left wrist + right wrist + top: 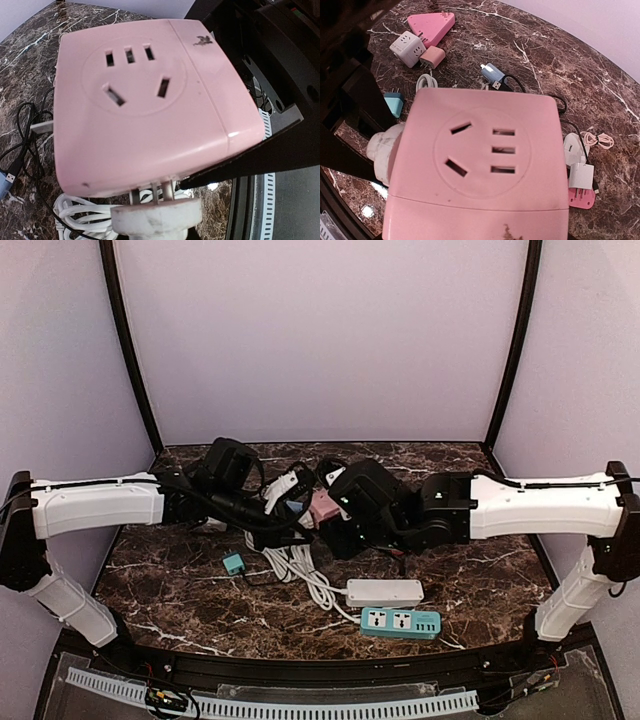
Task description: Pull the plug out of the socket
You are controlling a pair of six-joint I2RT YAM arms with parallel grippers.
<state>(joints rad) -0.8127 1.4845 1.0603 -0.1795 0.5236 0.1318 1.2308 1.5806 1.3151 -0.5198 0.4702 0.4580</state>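
A pink cube socket is held above the table's middle, between the two arms. It fills the left wrist view and the right wrist view. My right gripper is shut on the socket; one of its black fingers lies along the socket's side. A white round plug sits at the socket's lower face with my left gripper shut on it. Its metal prongs show bare between plug and socket, their tips still inside. The plug also shows at the socket's left side.
A white power strip and a teal power strip lie near the front. A coiled white cable and a teal adapter lie under the grippers. Small adapters and a pink triangular one lie on the marble.
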